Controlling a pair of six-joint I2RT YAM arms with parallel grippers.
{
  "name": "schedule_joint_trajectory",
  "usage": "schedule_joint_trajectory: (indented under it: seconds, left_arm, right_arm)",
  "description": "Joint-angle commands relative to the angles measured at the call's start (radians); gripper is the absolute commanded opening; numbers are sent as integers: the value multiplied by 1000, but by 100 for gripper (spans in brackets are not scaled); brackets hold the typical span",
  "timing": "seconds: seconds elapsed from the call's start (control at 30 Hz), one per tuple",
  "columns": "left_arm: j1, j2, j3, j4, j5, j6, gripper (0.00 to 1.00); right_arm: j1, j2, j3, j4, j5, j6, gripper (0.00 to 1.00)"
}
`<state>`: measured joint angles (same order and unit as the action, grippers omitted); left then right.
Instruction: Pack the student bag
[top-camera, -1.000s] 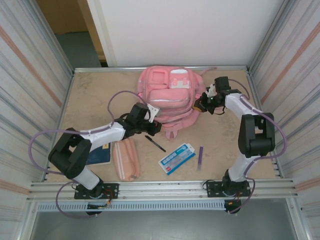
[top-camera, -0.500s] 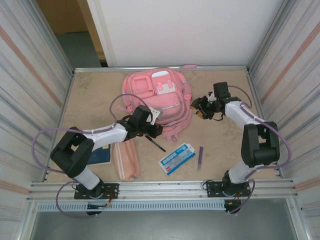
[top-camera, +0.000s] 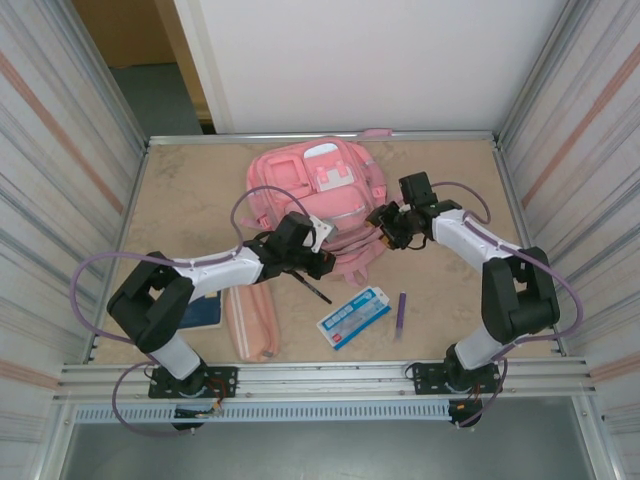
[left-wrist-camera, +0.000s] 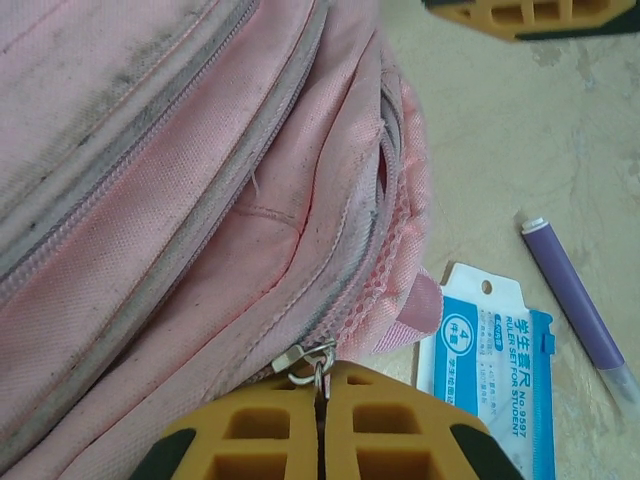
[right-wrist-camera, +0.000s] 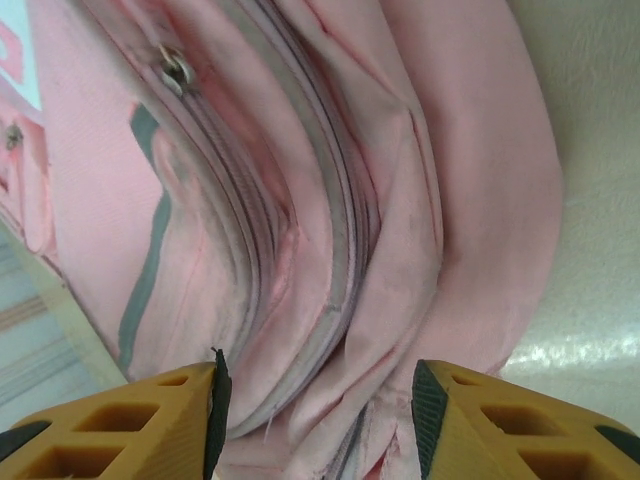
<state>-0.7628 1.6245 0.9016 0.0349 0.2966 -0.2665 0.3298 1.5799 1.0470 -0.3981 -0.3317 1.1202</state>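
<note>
The student bag (top-camera: 312, 195), a big pink backpack, lies at the back middle of the table. My left gripper (top-camera: 320, 263) is at its near edge. In the left wrist view this gripper (left-wrist-camera: 322, 398) is shut on the metal zipper pull (left-wrist-camera: 308, 360) of the bag (left-wrist-camera: 200, 180). My right gripper (top-camera: 384, 226) stands at the bag's right side. It is open (right-wrist-camera: 315, 385), with folds of the bag (right-wrist-camera: 350, 200) lying between its fingers, and I cannot tell if they touch the fabric. Another zipper pull (right-wrist-camera: 176, 68) shows higher up.
On the table in front of the bag lie a black pen (top-camera: 312, 288), a blue-and-white ruler set pack (top-camera: 353, 316), a purple pen (top-camera: 401, 312), a salmon pencil case (top-camera: 250, 318) and a dark blue book (top-camera: 200, 312). Metal walls close in both sides.
The right gripper has opened, let go of the bag and moved left along its side. The bag has shifted and turned to the left. The left gripper stays shut, moved slightly right.
</note>
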Motion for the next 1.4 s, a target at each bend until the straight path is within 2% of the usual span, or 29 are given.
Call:
schedule_joint_trajectory:
  seconds: [0.0,0.13,0.27,0.43,0.53,0.6,0.77,0.8,0.93,1.2,1.37]
  left_arm:
    - [-17,13,59,65,-4,-2,0]
    - [-34,47,89,61,-12,-2,0]
    - [-45,54,103,62,-2,-3,0]
    - [-47,40,65,157,58,-24,0]
    - [-46,29,44,193,77,-9,0]
    - [-46,23,27,215,81,-9,0]
    - [-45,4,28,144,58,52,0]
    - [-41,-2,28,116,43,65,0]
    - [-6,-46,-13,1,-35,117,0]
    - [96,-130,-152,-43,-85,147,0]
    - [112,-115,-159,-6,-44,139,0]
  right_arm:
    - [62,-19,42,-135,58,163,51]
    - [124,-70,8,-112,83,267,50]
    - [181,-81,0,-137,173,329,50]
    - [183,-61,-72,-42,167,428,50]
    - [190,-43,-77,4,159,438,45]
    - [183,-27,-70,7,149,429,36]
    - [150,-47,-83,-6,157,404,4]
    - [141,-54,-87,-11,155,397,1]
    - [74,-111,-116,-29,140,368,0]
    - [-75,-190,-127,-58,95,274,0]
    - [-134,-196,-128,-60,35,243,0]
